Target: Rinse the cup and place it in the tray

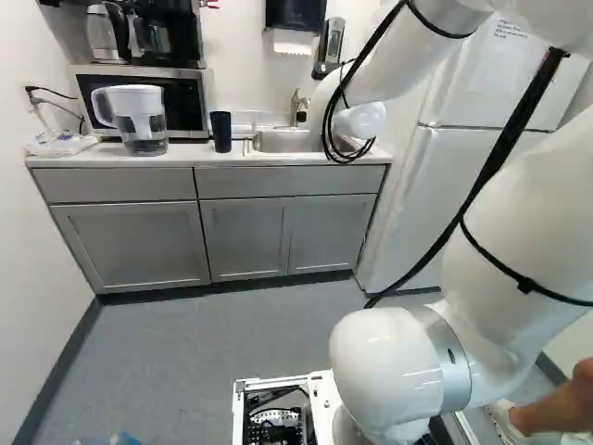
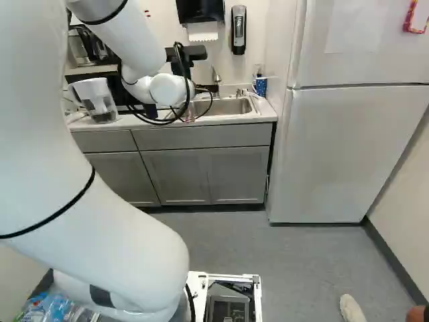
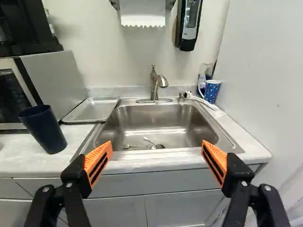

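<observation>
"So, where do we have the cup (image 3: 43,128)?"

"We see it upright on the worktop (image 3: 28,158), close to the microwave (image 3: 51,80) and just beside the near end of the tray (image 3: 93,109); we find it outside that tray."

"And our gripper (image 2: 182,67)?"

"Looking along the gripper (image 3: 156,151) in the wrist view, we find its two fingers spread wide, short of the sink (image 3: 158,124)."

"What do we make out around the sink?"

"We have the faucet (image 3: 154,85) at its back, the tray on the microwave's side, and a small metal piece (image 3: 150,142) lying inside by the drain. On the far side from the tray, we spot a paper cup (image 3: 212,91), blue with pale dots, near the wall."

"Anything else we can name?"

"At the left of the left base view we see a pitcher (image 1: 139,119) on the worktop, in front of the microwave."
</observation>
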Motion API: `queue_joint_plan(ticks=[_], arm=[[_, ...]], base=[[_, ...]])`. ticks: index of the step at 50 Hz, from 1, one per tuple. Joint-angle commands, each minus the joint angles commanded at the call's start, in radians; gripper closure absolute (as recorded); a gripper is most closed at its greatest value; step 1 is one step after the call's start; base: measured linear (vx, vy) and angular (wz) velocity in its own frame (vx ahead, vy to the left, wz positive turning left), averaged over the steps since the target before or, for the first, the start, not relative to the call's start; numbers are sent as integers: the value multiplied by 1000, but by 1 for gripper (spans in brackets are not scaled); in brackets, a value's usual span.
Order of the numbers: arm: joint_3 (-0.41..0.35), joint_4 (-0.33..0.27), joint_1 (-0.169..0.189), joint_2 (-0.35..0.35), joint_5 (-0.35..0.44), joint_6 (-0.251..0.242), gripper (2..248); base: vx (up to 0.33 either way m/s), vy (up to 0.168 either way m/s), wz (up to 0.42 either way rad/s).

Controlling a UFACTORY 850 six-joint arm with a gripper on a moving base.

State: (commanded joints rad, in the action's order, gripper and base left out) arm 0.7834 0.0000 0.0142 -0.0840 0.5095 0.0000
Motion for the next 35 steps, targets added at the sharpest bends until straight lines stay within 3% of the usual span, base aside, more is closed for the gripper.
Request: queue_joint_plan(ticks=[35], arm=[[75,0,0,0,-79,0,3]], base=[[0,0,0]])
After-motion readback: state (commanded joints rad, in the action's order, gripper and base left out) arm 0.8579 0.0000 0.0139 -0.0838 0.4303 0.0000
